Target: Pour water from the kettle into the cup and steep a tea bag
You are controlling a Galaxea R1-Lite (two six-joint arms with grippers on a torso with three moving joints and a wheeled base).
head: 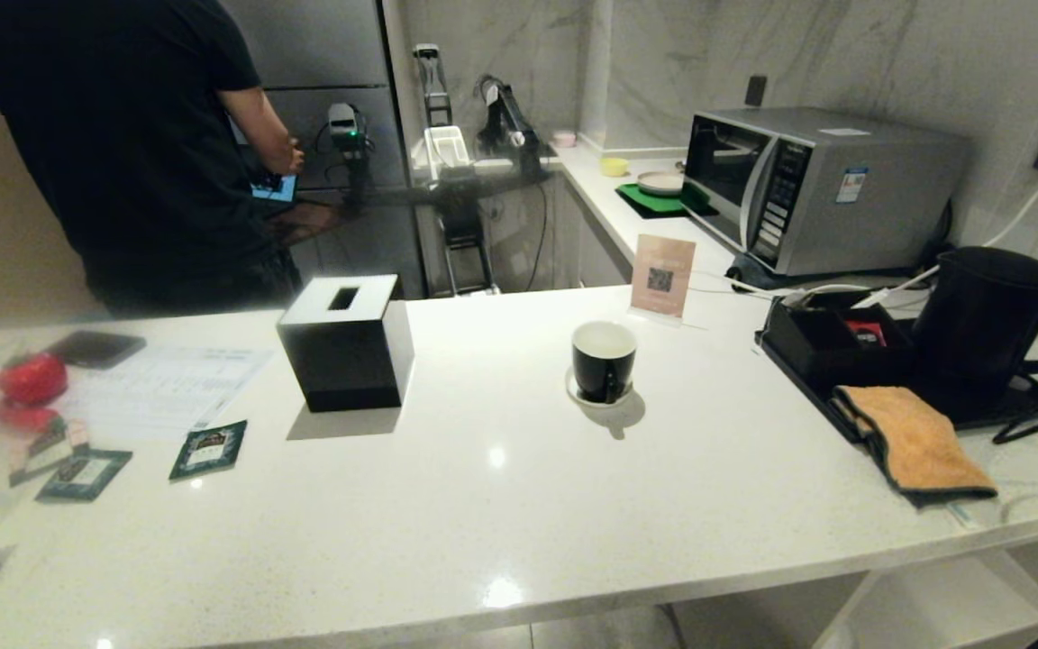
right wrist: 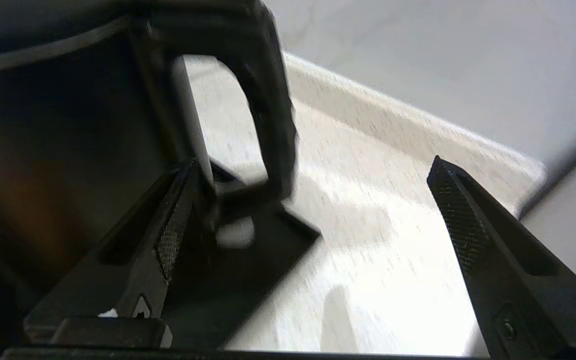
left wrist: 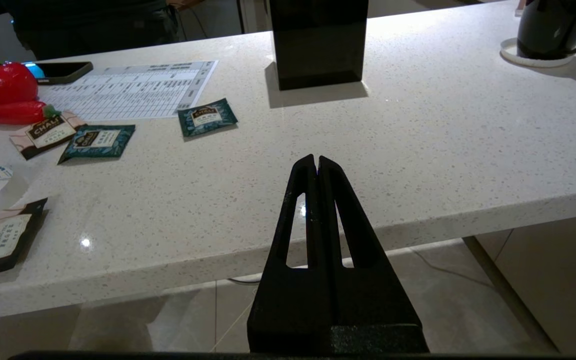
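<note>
The black kettle stands on a black tray at the counter's right end. In the right wrist view its body fills one side and its loop handle rises just ahead. My right gripper is open beside the kettle, with the handle in front of its gap and nothing between the fingers. The black cup, white inside, sits on a white saucer mid-counter. It also shows as a cup in the left wrist view. My left gripper hangs shut at the counter's front edge. Wrapped tea bags lie at the counter's left.
A black tissue box stands left of the cup. Dark green sachets and a red toy lie at far left. An orange cloth and a black compartment box sit by the kettle, a microwave behind. A person stands beyond the counter.
</note>
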